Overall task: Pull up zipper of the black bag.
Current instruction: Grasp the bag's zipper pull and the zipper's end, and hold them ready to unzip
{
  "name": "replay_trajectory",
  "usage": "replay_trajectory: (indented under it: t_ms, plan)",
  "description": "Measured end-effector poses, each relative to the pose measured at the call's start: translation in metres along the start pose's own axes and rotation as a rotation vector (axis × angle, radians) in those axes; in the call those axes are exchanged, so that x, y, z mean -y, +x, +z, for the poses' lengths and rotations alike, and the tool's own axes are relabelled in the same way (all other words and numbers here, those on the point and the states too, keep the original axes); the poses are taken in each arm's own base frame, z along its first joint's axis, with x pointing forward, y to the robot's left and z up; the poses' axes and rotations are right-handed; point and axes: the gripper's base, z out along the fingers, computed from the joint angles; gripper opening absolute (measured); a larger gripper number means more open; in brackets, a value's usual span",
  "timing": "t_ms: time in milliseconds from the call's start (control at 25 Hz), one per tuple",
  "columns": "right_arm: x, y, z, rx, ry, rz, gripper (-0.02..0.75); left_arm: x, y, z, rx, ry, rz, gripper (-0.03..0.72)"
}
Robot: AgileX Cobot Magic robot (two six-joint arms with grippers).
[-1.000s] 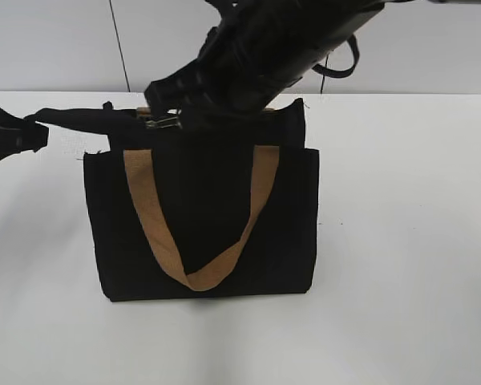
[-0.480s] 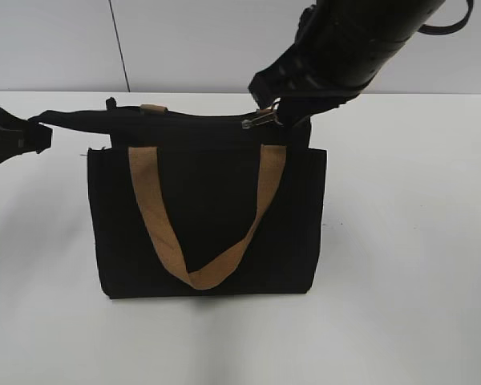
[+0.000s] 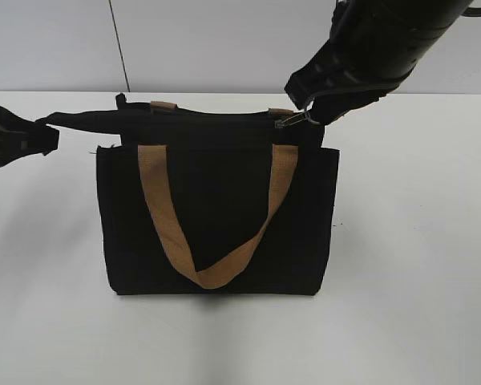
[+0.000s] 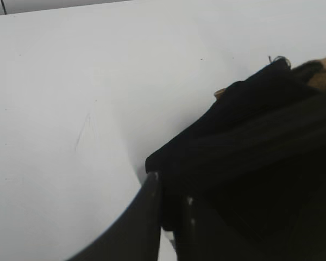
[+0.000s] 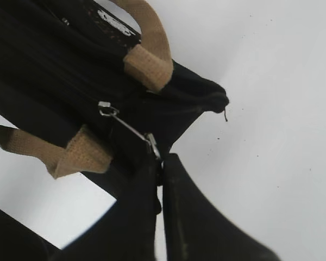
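The black bag stands upright on the white table, its tan handle hanging over the front. My right gripper is shut on the silvery zipper pull at the bag's top right corner. In the right wrist view the zipper pull runs from the slider into my shut right gripper, between tan strap tabs. My left gripper is shut on the bag's black top left corner flap, stretched out to the left. The left wrist view shows the left gripper pinching black fabric.
The white table extends around the bag. A pale wall with a dark vertical seam stands behind it. My right arm hangs over the bag's right end.
My right gripper has moved to the right along the bag's top edge with the zipper pull, from near the left handle to the right corner. The bag has shifted slightly right.
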Motion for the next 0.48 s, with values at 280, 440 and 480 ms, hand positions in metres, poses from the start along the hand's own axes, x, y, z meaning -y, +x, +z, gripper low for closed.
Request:
replay_trajectory:
  t_ms: [280, 440, 480]
  plan:
    - [0.0035, 0.0006, -0.0057, 0.009, -0.01, -0.018, 0.347, -0.0051, 0.0, -0.001, 0.003, -0.039, -0.005, 0.427]
    - [0.002, -0.0007, -0.0078, 0.025, -0.026, -0.021, 0.536, -0.0048, 0.0, -0.001, 0.003, -0.035, -0.005, 0.606]
    - [0.002, -0.0007, -0.0087, 0.027, -0.026, -0.022, 0.549, -0.0048, 0.0, -0.001, 0.003, -0.035, -0.008, 0.607]
